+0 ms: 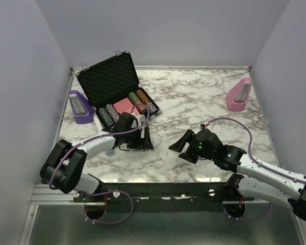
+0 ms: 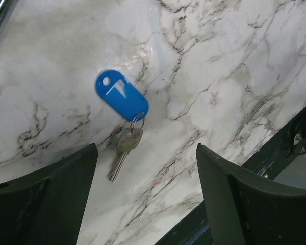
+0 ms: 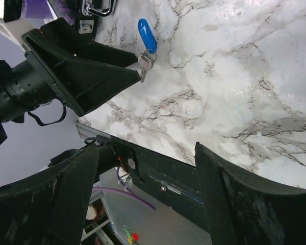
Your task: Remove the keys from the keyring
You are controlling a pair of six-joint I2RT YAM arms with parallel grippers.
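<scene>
Near the near edge of the white, grey-veined marble tabletop (image 1: 194, 92), the left gripper (image 1: 144, 137) hangs left of centre. Its two black, wedge-shaped fingers (image 2: 61, 199) are spread wide and grip nothing. The right gripper (image 1: 183, 145), right of centre, faces it, its fingers (image 3: 245, 204) likewise parted and empty.

On the glossy surface below the left gripper lies the keyring (image 2: 121, 95), a smooth blue oval plastic tag with a pale marking. A thin metal ring joins it to the key (image 2: 124, 152), a small flat silver piece threaded on it. The key's blade points into the gap between the left fingers, and neither finger touches it.

Toward the far-left corner stands an open black case (image 1: 112, 79) with textured lining, holding rows of striped round chips (image 1: 109, 113). A purple holder (image 1: 79, 108) sits at the left edge and a pink holder (image 1: 238, 97) at the right edge.
</scene>
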